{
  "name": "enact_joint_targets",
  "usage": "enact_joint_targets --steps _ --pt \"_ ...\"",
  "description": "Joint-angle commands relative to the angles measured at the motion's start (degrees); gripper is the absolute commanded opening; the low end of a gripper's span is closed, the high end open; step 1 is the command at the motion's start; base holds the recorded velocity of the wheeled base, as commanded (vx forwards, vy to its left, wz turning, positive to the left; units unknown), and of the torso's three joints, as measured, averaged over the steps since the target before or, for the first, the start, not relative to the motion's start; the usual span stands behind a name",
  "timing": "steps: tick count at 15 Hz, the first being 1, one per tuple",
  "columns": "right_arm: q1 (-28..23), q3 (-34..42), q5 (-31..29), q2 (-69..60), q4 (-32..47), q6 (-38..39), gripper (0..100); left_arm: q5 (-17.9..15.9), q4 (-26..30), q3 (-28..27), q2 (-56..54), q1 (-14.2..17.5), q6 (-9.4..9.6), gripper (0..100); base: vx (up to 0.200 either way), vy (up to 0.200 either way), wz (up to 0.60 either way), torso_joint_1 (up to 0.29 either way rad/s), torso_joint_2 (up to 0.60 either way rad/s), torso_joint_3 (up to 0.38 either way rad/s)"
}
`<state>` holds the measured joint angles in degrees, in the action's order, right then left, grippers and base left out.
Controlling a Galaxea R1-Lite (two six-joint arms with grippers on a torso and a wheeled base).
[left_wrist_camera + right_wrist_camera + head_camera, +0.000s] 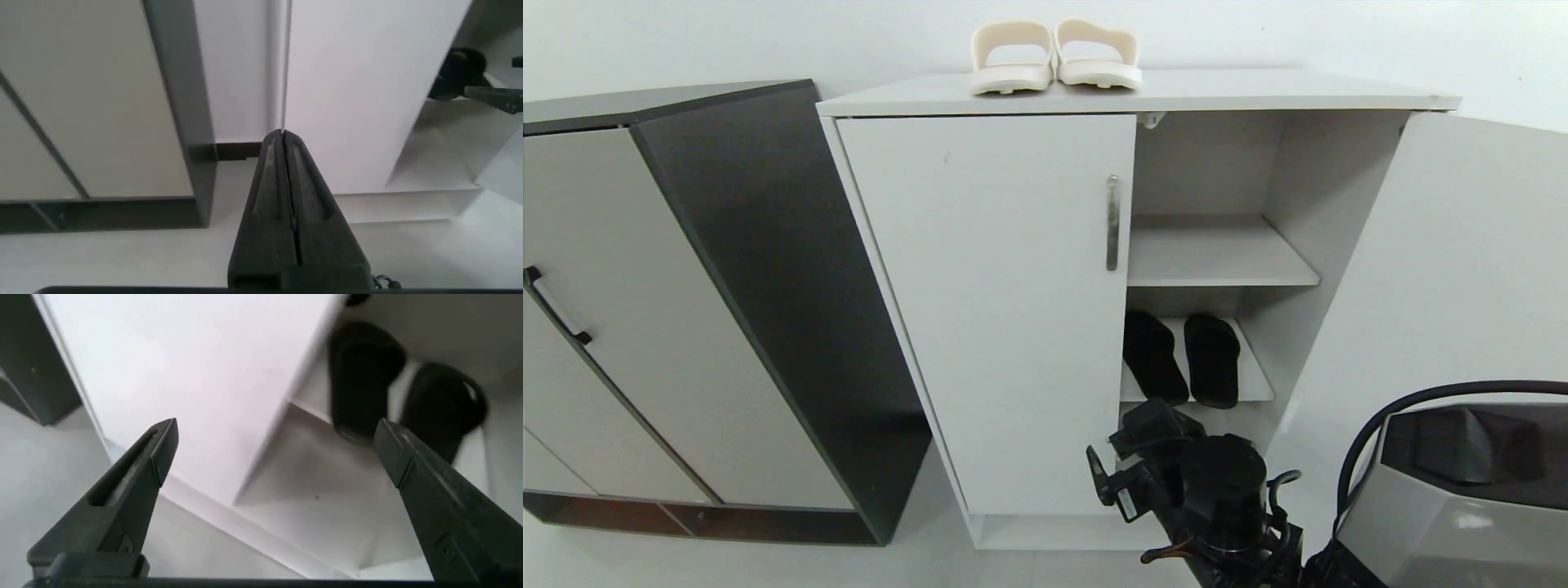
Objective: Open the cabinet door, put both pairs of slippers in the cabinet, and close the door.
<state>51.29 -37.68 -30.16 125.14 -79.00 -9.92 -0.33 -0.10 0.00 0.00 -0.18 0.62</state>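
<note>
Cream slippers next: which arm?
Likely right. Right pincer is open, facing the open compartment; left pincer is shut, low beside the closed door. Cream slippers sit on the cabinet top.

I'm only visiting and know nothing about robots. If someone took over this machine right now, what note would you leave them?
The left gripper is shut and empty. The right gripper is open and empty, in front of the open compartment.
Done: the right door is open and the black slippers sit on the lower shelf.
Left: put the cream slippers, now on top of the cabinet, inside, then close the door.
</note>
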Motion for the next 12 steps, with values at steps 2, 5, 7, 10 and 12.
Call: enact_joint_targets --steps 2,5,7,10,12 --pt "0.0 0.1 -0.1 0.1 0.0 0.0 100 0.0 0.0 0.0 0.1 0.0 -0.01 0 0.0 0.2 0.0 0.002 0.0 0.002" --pt "0.0 0.1 -0.1 0.2 0.0 0.0 100 0.1 0.0 0.0 0.1 0.0 -0.27 0 0.0 0.133 0.0 0.002 0.0 -0.003" --pt "0.0 0.1 -0.1 0.2 0.0 0.0 100 0.1 0.0 0.0 0.1 0.0 -0.27 0 0.0 0.0 0.0 0.0 0.0 0.0" --pt "0.0 -0.6 -0.2 0.3 -0.2 0.1 100 0.1 0.0 0.0 0.1 0.0 -0.45 0 0.0 0.0 0.0 0.0 0.0 0.0" --pt "-0.1 -2.8 -0.7 1.5 -4.8 0.2 100 0.1 0.0 0.0 0.1 0.0 -0.71 0 0.0 0.0 0.0 0.0 0.0 0.0"
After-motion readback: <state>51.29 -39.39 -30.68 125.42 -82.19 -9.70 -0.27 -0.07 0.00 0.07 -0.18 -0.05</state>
